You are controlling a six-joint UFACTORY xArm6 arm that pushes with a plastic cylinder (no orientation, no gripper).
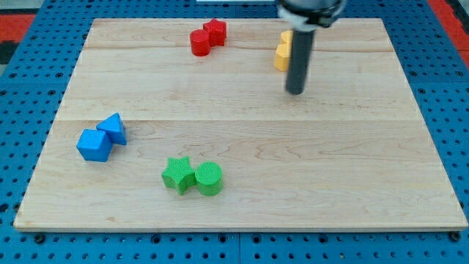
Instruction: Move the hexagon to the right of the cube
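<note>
The blue cube (pixel 94 144) lies at the board's left, touching a blue triangular block (pixel 113 128) on its upper right. Two yellow blocks touch each other near the view's top: one (pixel 282 56) below, another (pixel 285 37) above it. Both are partly hidden behind my rod, so I cannot tell which one is the hexagon. My tip (pixel 294 92) is moving over the board just below and slightly right of the yellow pair, apart from them. It is far to the right of the blue cube.
A red cylinder (pixel 199 42) and a red star (pixel 215 31) touch at the top centre. A green star (pixel 177 174) and a green cylinder (pixel 209 178) touch at the lower centre. The wooden board (pixel 366 169) lies on a blue pegboard.
</note>
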